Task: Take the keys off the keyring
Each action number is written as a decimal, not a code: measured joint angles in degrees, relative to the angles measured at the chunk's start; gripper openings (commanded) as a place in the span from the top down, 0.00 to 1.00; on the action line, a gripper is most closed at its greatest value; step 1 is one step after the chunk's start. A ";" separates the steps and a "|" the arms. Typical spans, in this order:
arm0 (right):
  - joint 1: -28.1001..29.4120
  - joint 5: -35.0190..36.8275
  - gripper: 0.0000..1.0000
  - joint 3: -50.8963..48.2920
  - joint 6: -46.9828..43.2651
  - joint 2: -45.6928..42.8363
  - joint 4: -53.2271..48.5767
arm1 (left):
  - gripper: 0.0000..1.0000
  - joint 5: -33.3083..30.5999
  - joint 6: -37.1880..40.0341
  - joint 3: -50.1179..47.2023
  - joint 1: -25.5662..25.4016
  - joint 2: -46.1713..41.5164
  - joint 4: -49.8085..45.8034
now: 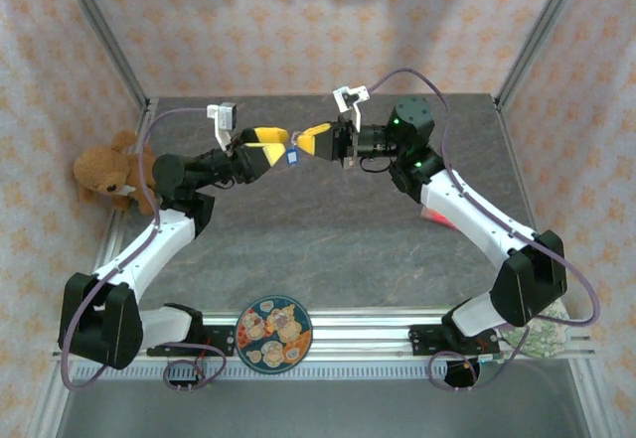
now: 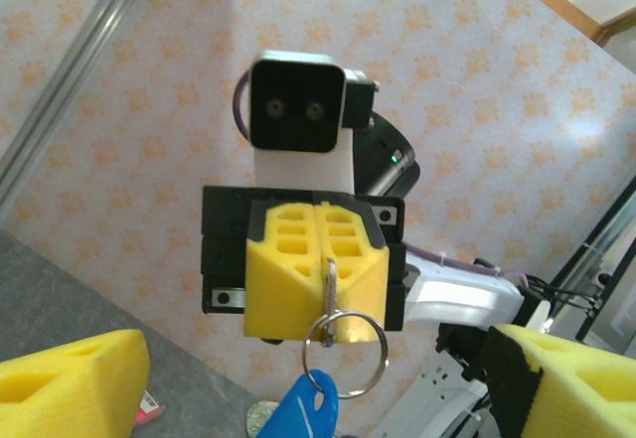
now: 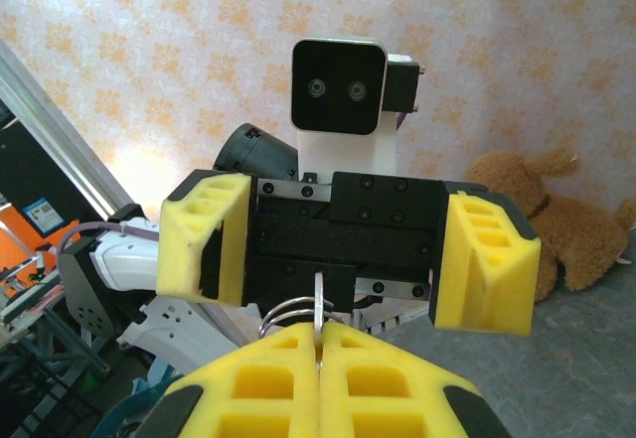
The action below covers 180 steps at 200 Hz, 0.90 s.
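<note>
Pale wallpaper walls with orange floral print, grey stone-look tabletop, aluminium frame posts at back corners, soft even light

Right pincer: pads of yellow matt foam-like material with moulded open cells, on a black matt body. Between the pads, the key: thin bare metal, pale, satin sheen. Below this pincer, the keyring: glossy blue plastic tag on a bright polished wire ring.

Left pincer: identical yellow matt pads, black housing, smooth white plastic camera mount.

Under both pincers, the tabletop: dark grey, matt, stone-like mottling.

Behind the left pincer, a teddy bear: brown fuzzy plush.
</note>
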 measured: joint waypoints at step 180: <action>0.76 -0.70 1.00 0.28 -1.07 0.79 -1.75 | 0.28 -0.50 18.40 4.17 -2.93 -1.57 -24.22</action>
